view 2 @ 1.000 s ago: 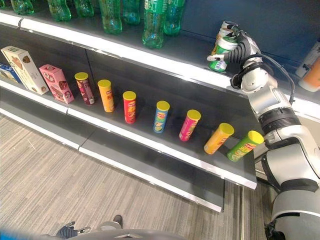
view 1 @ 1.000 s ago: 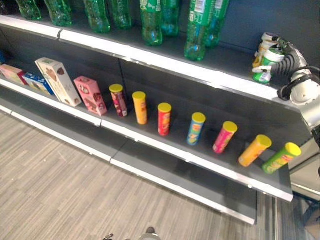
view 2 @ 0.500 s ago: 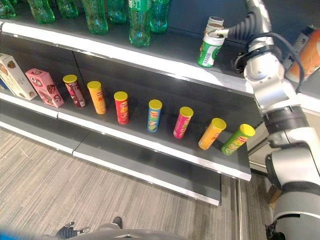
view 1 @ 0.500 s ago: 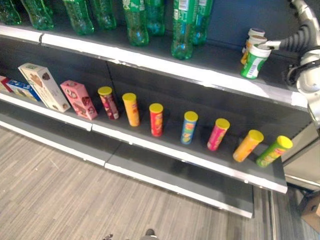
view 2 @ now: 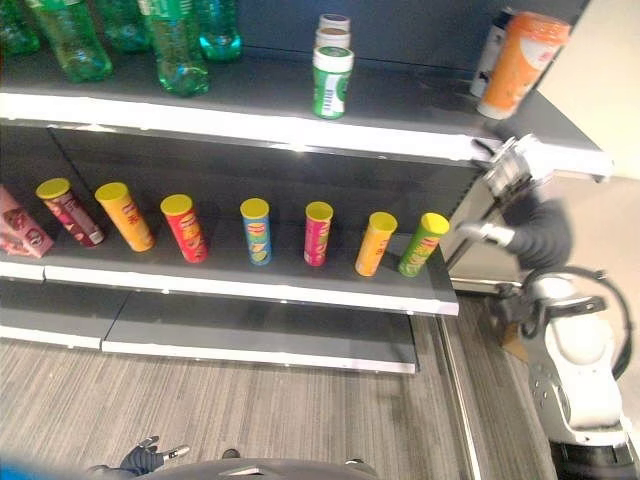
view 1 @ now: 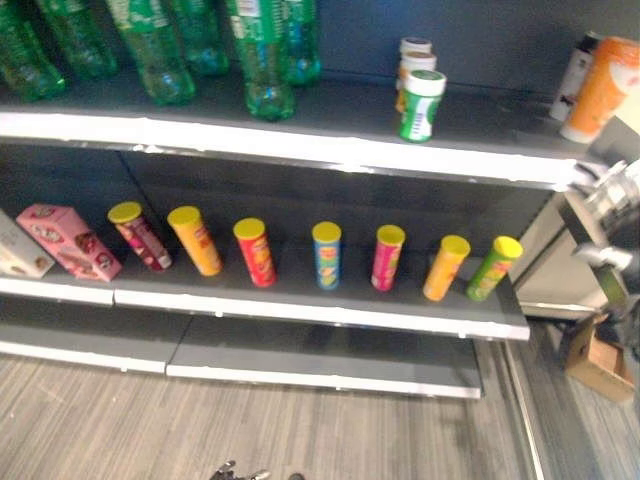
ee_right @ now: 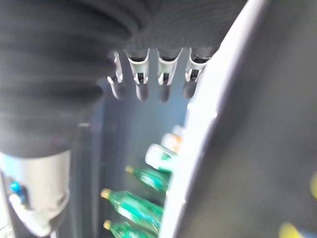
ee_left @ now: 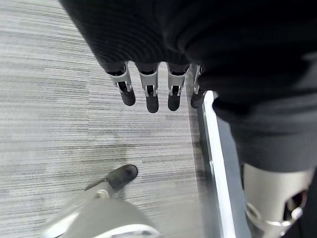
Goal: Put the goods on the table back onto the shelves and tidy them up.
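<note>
Nearest to us, our left hand (ee_left: pixel 148 94) hangs low over the floor (ee_left: pixel 59 99), its fingers (ee_left: pixel 128 91) straight and apart, holding nothing. Our right hand (view 2: pixel 505 170) is at the right end of the upper shelf (view 2: pixel 250 128); its fingers (ee_right: pixel 141 79) are relaxed, apart and empty. Beyond these fingers, well apart from them, the green can (view 2: pixel 333 82) stands upright on the upper shelf, with two more cans just behind it. We judge this item placed. To do the step well, we should draw the right hand clear of the shelf edge, without touching the orange bottle (view 2: pixel 520 62) near the fingers, then go to the desk for other goods.
</note>
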